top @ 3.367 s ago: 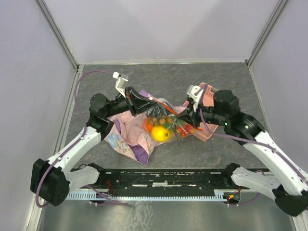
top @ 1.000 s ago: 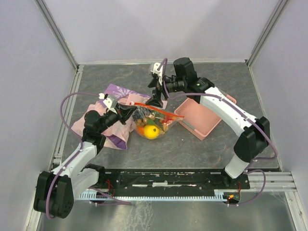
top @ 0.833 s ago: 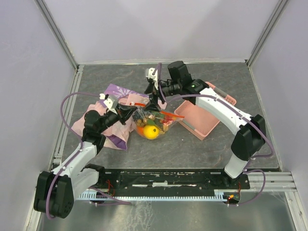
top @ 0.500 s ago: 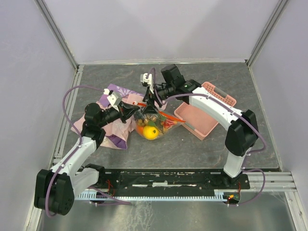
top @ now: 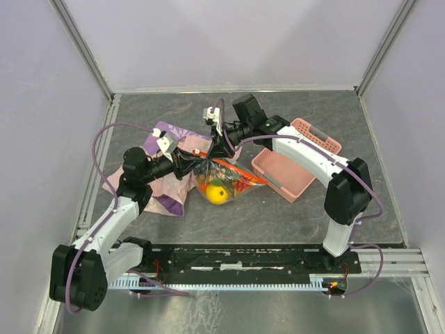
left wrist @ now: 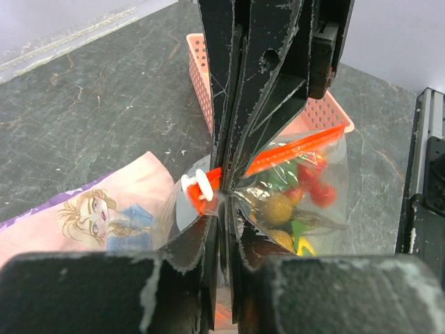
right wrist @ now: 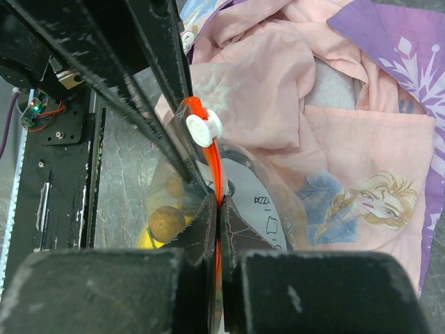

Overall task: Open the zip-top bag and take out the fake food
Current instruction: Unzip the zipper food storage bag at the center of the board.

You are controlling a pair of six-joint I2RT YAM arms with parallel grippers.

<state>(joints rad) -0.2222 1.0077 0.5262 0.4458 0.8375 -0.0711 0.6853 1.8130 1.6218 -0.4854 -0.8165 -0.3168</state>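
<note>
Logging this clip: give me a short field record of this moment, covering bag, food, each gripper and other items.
bag: zip-top bag held between both grippers, mouth looks closed
strip: orange zip strip reads as one unbroken line
slider: white slider at the strip's end, beside both grippers
food: fake food all inside the bag
left gripper: left gripper shut on the bag's edge near the slider
right gripper: right gripper shut on the zip strip
basket: pink basket beside the bag, no fruit in it
cloth: patterned cloth under the left arm
</note>
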